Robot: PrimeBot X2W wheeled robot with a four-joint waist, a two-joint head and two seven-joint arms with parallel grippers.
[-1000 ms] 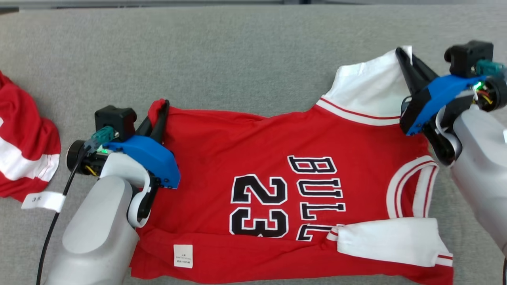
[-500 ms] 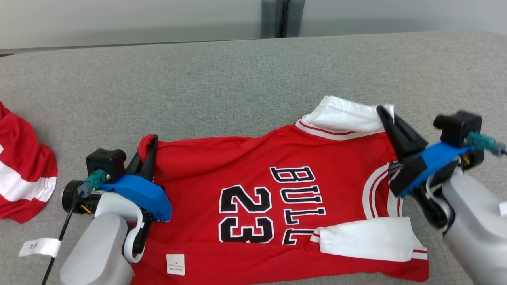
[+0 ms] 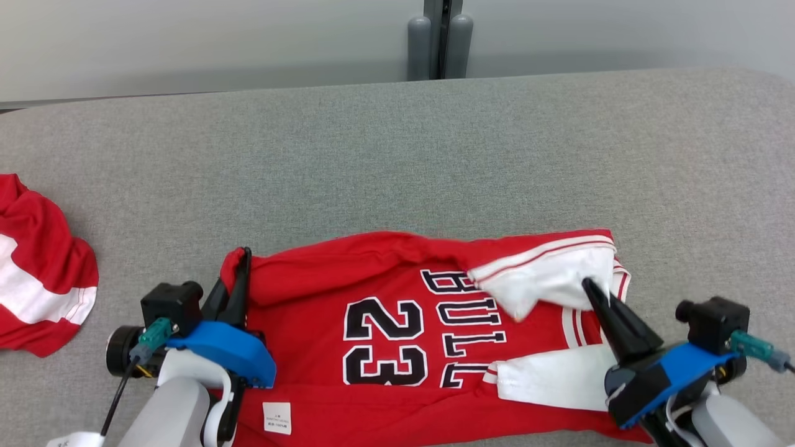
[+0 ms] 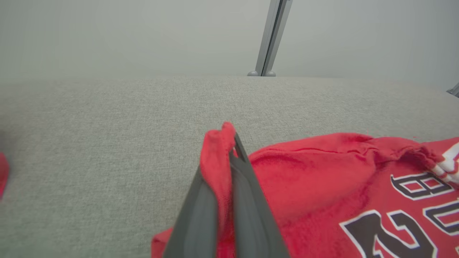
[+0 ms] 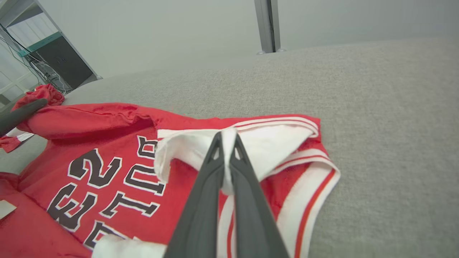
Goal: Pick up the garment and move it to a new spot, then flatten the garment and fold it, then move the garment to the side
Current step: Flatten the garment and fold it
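Left gripper [image 3: 243,257] pinched a corner of the red fabric basketball jersey [image 3: 310,298]; right gripper [image 3: 589,287] pinched its white sleeve [image 3: 540,282]. Uneven travel could tug cloth from between either's fingers.

This looks like a robotics lab or test room, not a home. The work surface is a broad table [image 3: 397,155] covered edge to edge in plain grey felt, its far right corner rounded. Behind its far edge stand bare pale partition panels [image 3: 186,43], joined at a grey metal post [image 3: 440,37] on rounded feet. In the right wrist view, beyond the table's left end, there is a metal rack [image 5: 36,44] with a teal beam, a dark cabinet [image 5: 68,64] and loose cables [image 5: 50,77]. A garment [image 3: 310,292] lies by the near edge, a spare red-and-white top [image 3: 37,267] sits at the left edge, and a paper tag [image 3: 68,439] is on the left arm's cable.
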